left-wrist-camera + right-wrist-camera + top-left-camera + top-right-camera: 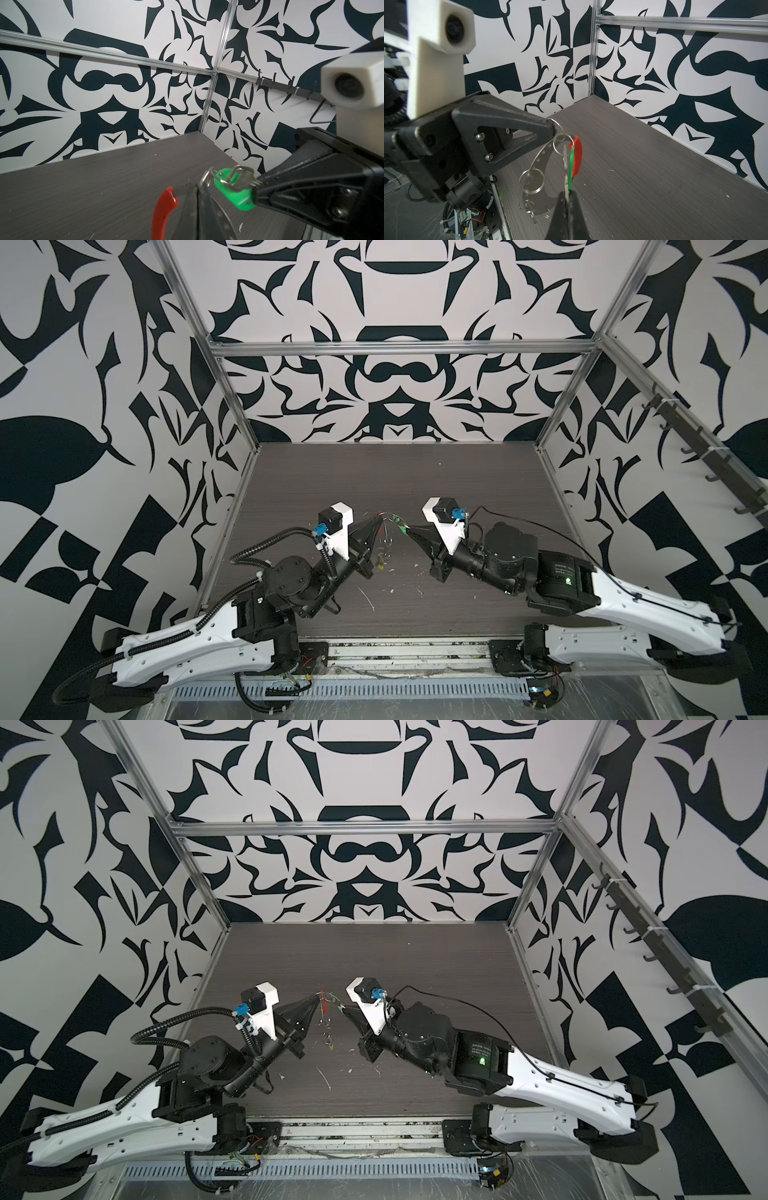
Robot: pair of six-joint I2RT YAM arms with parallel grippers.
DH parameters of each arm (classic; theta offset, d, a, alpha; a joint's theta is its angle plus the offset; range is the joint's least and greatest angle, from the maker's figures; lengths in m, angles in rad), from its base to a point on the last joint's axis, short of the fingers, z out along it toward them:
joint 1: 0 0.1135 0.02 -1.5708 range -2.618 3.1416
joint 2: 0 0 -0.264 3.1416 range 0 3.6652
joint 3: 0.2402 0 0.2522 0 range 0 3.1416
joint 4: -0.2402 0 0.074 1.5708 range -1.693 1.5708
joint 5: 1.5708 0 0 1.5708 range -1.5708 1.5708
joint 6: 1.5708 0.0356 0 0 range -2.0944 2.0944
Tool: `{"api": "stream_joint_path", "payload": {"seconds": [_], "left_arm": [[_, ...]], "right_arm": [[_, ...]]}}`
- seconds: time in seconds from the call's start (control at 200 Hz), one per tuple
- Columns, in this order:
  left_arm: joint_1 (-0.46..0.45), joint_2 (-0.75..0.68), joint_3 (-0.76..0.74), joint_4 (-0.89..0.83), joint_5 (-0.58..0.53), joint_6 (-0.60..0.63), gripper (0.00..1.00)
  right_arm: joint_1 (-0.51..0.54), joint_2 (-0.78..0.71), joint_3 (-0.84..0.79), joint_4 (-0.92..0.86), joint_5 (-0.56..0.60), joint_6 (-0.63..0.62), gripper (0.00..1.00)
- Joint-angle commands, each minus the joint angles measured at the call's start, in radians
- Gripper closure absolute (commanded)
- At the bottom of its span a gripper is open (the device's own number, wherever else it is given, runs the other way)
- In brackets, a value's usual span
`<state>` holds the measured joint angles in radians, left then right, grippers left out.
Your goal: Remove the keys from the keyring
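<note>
Flecks (pixel 367 600) on tabletop (pixel 374 472) — near keyring (pixel 164 209)

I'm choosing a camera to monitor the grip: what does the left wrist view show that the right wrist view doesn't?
Left wrist only: the green tag face-on, the right tool from outside, shut on its key. Right wrist only: the left tool from outside, shut on the keyring; a second split ring lower. Both: red sleeve, green tag.
</note>
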<state>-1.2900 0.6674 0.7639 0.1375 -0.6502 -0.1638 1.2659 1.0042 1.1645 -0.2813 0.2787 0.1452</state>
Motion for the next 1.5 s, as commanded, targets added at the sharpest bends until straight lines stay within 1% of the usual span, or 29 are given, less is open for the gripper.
{"api": "stream_joint_path", "payload": {"seconds": [0.0,0.355,1.075,1.28,1.495], "left_arm": [[0.016,-0.042,0.012,0.122,-0.109,-0.004,1.0],[0.016,-0.05,0.014,0.125,-0.084,0.007,1.0],[0.017,-0.031,0.022,0.12,-0.031,0.017,1.0],[0.017,-0.043,0.012,0.131,0.011,0.016,1.0],[0.017,-0.061,-0.012,0.16,0.065,0.01,1.0]], "right_arm": [[0.012,-0.025,-0.027,-0.055,0.007,0.024,1.0],[0.014,-0.003,-0.09,-0.044,0.02,0.041,1.0],[0.014,0.076,-0.134,-0.029,0.0,0.053,1.0],[0.014,0.09,-0.145,-0.014,0.006,0.053,1.0],[0.015,0.116,-0.141,0.018,-0.02,0.052,1.0]]}}
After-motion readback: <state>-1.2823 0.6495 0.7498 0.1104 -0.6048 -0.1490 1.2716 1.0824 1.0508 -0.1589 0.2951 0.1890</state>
